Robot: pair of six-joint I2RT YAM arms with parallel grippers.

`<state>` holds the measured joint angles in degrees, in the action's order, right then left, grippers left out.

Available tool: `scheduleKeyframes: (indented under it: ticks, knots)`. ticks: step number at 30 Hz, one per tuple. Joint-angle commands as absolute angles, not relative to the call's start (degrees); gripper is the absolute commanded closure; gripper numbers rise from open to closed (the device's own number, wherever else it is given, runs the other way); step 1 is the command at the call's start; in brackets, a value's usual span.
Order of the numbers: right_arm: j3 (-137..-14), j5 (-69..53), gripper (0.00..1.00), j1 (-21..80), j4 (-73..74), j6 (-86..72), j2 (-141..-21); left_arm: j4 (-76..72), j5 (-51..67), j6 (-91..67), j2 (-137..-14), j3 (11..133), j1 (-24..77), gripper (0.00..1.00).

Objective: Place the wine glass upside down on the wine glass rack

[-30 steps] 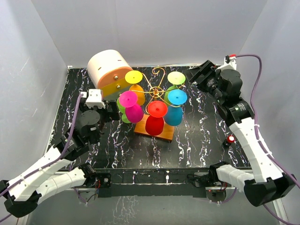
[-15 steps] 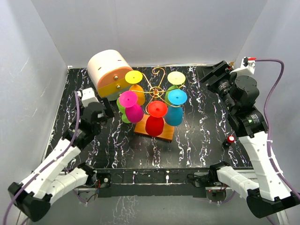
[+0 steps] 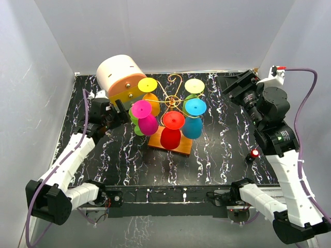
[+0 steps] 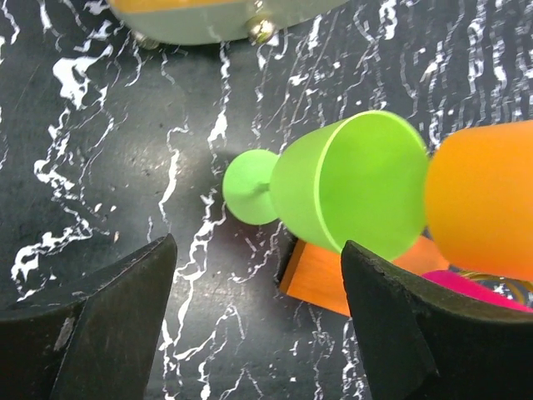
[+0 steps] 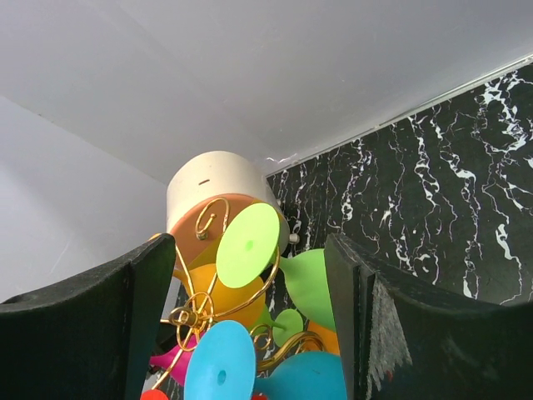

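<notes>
Looking at the green wine glass [image 4: 350, 196], we find it standing upright on the desk [image 4: 125, 167], bowl just beside the orange base of the wine glass rack [image 3: 172, 98]. Our left end effector [image 4: 256, 254] hovers released over it; the right end effector [image 5: 250, 246] gapes empty, well apart.

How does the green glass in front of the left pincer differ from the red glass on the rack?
The green glass stands upright beside the rack; the red glass hangs upside down on it, foot uppermost. The green glass is off the wire arms; the red glass is on them. Both are opaque, brightly coloured glasses.
</notes>
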<state>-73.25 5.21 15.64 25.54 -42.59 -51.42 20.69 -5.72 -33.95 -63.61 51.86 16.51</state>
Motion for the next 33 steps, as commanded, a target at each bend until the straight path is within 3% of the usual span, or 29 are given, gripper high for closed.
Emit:
scheduleKeyframes:
  ticks: [1, 11, 22, 33]
  knots:
    - [-72.8, 5.3, 0.29, 15.6, 23.5, -42.8, -50.4, 18.2, -1.9, -34.4, -63.6, 55.8, 15.7, 0.23]
    - [-72.6, 5.4, 0.29, 15.6, 23.5, -43.0, -50.0, 21.9, -0.5, -30.0, -73.8, 62.1, 15.2, 0.38]
    - [-72.4, 5.0, 0.29, 15.6, 22.7, -43.2, -49.1, 29.0, 1.3, -23.2, -79.9, 68.1, 14.6, 0.83]
    - [-71.8, 3.1, 0.3, 15.6, 21.1, -43.2, -47.8, 34.0, 4.1, -19.5, -84.4, 71.0, 14.6, 0.86]
